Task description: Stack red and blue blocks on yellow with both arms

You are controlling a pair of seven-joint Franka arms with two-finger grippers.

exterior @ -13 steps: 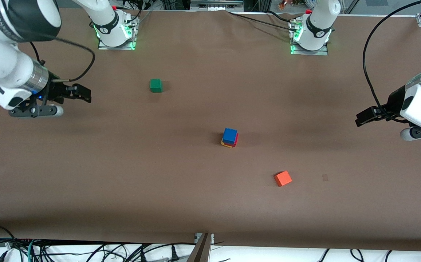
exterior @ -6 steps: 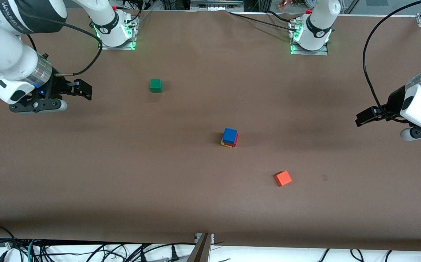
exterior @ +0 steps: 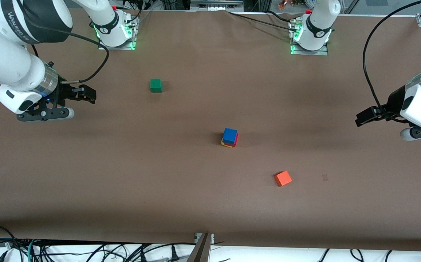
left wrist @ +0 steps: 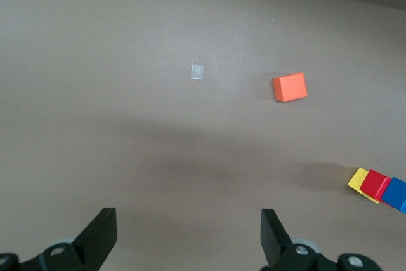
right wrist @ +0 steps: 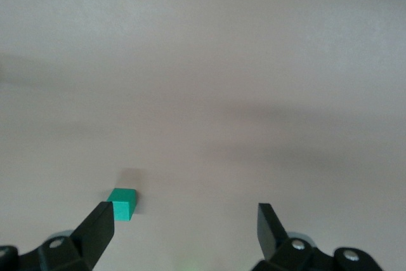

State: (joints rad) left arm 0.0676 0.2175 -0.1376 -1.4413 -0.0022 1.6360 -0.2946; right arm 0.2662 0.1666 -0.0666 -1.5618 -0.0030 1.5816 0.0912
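Near the middle of the table the blue block [exterior: 229, 135] sits on the red block [exterior: 235, 141], which sits on the yellow block [exterior: 226, 145]. The stack also shows in the left wrist view: yellow [left wrist: 358, 183], red [left wrist: 375, 185], blue [left wrist: 396, 193]. My left gripper [exterior: 364, 118] is open and empty, in the air at the left arm's end of the table; its jaws stand wide apart [left wrist: 187, 236]. My right gripper [exterior: 86, 94] is open and empty, in the air at the right arm's end; its jaws also stand wide apart [right wrist: 186, 226].
A green cube [exterior: 156, 85] lies toward the bases at the right arm's side and shows in the right wrist view [right wrist: 122, 204]. An orange-red cube [exterior: 283, 178] lies nearer the front camera than the stack and shows in the left wrist view [left wrist: 290, 86].
My right gripper has shifted slightly toward the table's middle. The left arm and the stack have not moved.
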